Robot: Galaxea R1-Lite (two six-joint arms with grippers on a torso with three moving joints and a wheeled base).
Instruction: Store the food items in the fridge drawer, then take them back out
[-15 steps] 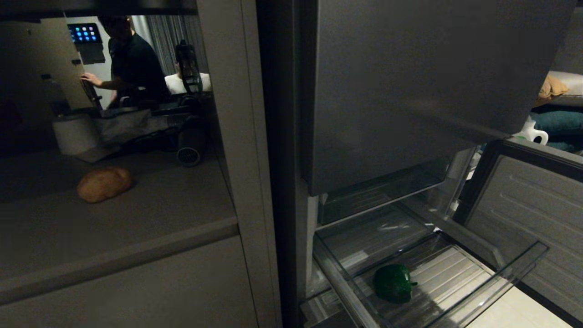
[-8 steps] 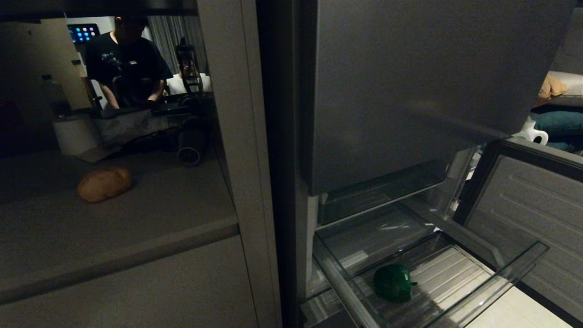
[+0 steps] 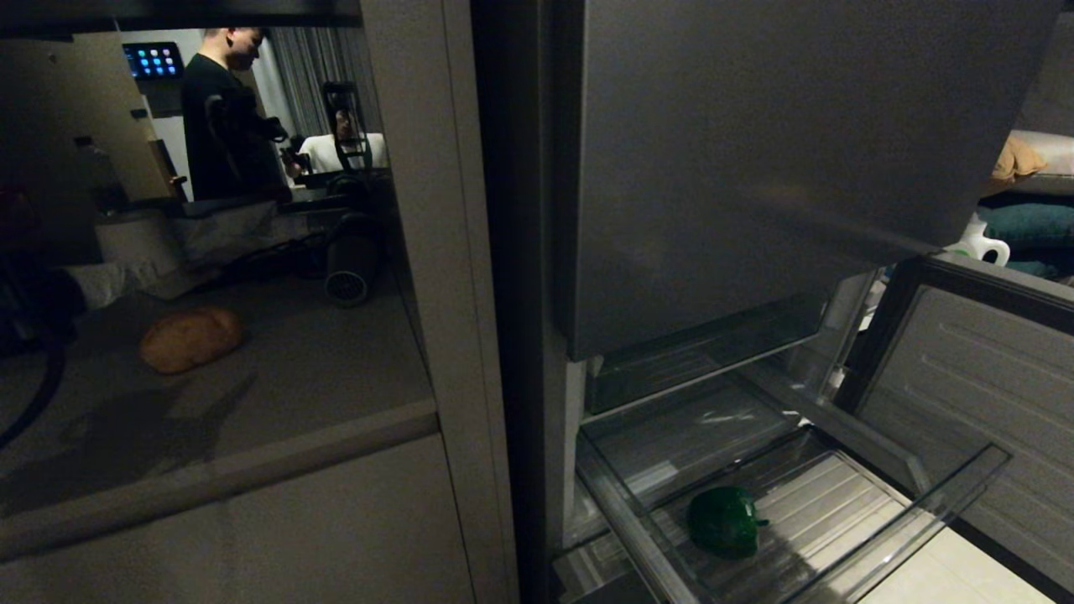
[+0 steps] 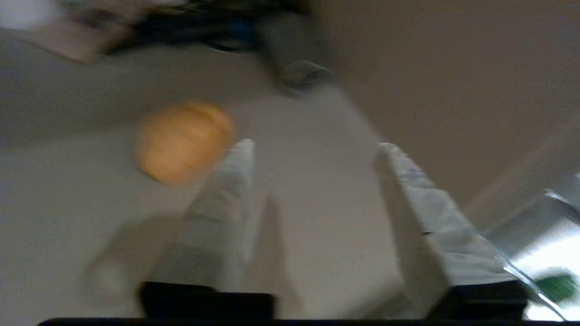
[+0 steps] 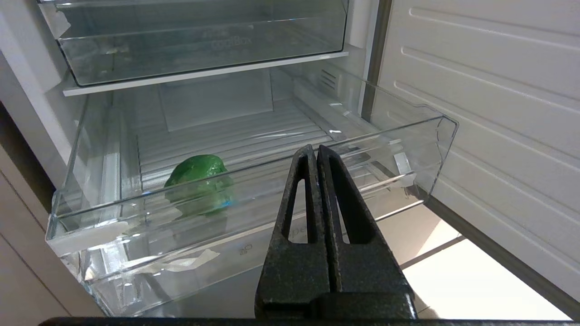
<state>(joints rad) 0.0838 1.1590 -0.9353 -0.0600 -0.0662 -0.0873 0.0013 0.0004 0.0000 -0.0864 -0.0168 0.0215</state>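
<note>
Food items: we count one potato [image 3: 191, 338] near the middle of the visible worktop, one green vegetable [image 3: 725, 521] inside the fridge drawer [image 3: 923, 512]. Left pincer [image 4: 312, 149] wide, near the potato; right pincer [image 5: 316, 151] closed, empty.

Left wrist view smeared throughout: potato [image 4: 183, 141] reads as a soft orange blob, outline unclear; dark clutter [image 4: 213, 25] at far edge of desk [image 4: 68, 203] cannot be identified. Left gripper [image 4: 312, 149] fingers [image 4: 421, 213] cut off at their bases by the picture edge. Head view: left arm [image 3: 33, 327] only a dark shape cropped at the left edge. Fridge drawer [image 3: 923, 512] near corner runs off the bottom edge. Green item [image 5: 199, 183] distorted behind the glossy drawer front; still recognisable as a bell pepper.
</note>
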